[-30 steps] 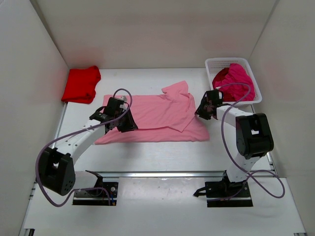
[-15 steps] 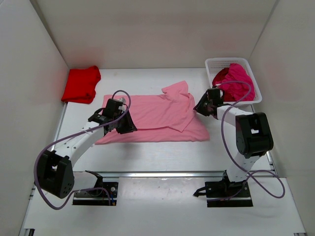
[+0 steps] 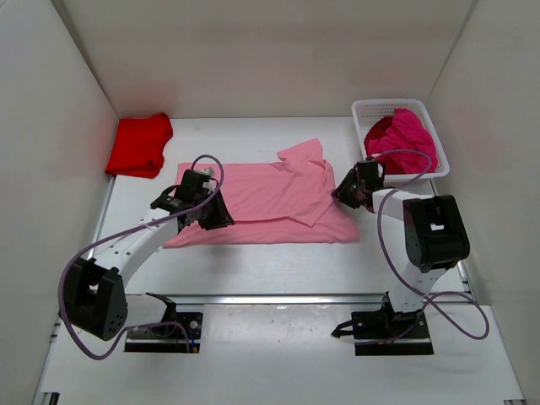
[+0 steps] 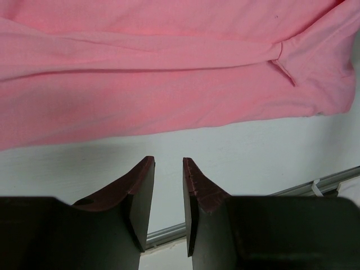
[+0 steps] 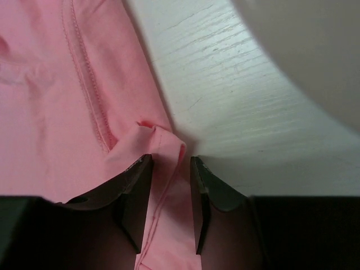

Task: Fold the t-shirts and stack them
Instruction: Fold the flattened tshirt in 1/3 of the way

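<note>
A light pink t-shirt (image 3: 270, 198) lies spread flat mid-table, one sleeve folded over at its right. My left gripper (image 3: 218, 221) hovers at the shirt's near left edge. In the left wrist view, the left gripper (image 4: 169, 163) is narrowly open and empty over bare table, and the pink hem (image 4: 169, 107) is just beyond the tips. My right gripper (image 3: 342, 192) is at the shirt's right edge. In the right wrist view, the right gripper (image 5: 170, 160) is open with a fold of the pink hem (image 5: 163, 140) between the jaws. A red t-shirt (image 3: 137, 145) lies folded at the far left. A magenta t-shirt (image 3: 403, 135) fills the basket.
A white mesh basket (image 3: 396, 104) stands at the far right corner. White walls enclose the table on three sides. A metal rail (image 3: 278, 298) runs along the near edge by the arm bases.
My right gripper has stayed at the shirt's right edge. My left gripper stayed in place at the near hem. The shirt lies as before.
</note>
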Robot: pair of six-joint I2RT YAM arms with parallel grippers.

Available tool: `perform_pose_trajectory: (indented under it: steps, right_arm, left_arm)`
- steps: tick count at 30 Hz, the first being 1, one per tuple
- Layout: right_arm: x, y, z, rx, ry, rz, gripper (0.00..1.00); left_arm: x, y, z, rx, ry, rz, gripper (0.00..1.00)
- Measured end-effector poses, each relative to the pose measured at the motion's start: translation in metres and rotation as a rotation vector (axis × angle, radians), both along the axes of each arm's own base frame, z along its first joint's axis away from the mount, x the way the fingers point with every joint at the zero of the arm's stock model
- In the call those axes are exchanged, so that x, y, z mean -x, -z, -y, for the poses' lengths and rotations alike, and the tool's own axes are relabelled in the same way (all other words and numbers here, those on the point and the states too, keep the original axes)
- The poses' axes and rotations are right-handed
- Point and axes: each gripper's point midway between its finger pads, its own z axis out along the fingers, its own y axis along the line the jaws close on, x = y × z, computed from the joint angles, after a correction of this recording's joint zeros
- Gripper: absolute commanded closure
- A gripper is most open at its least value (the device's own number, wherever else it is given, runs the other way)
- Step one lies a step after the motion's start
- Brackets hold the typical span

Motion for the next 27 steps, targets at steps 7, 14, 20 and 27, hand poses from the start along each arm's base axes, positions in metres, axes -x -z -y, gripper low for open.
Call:
perform_pose_trajectory:
  steps: [7,14,20,27]
  right_arm:
    - [0.001,-0.001,0.004,-0.004,0.015,0.005,0.76]
    - [-0.002,-0.004,-0.001,0.003,0.000,0.019,0.89]
    - [-0.011,-0.016,-0.007,0.061,-0.026,0.049,0.97]
    - [-0.028,-0.048,-0.025,0.199,-0.082,0.106,1.00]
  left_arm:
    - [0.000,0.000,0.000,-0.002,0.002,0.000,0.63]
    - [0.001,0.001,-0.001,-0.006,0.000,-0.001,0.62]
    - [0.000,0.001,-0.001,-0.006,0.000,-0.001,0.63]
    - [0.000,0.001,-0.001,-0.005,0.000,-0.001,0.62]
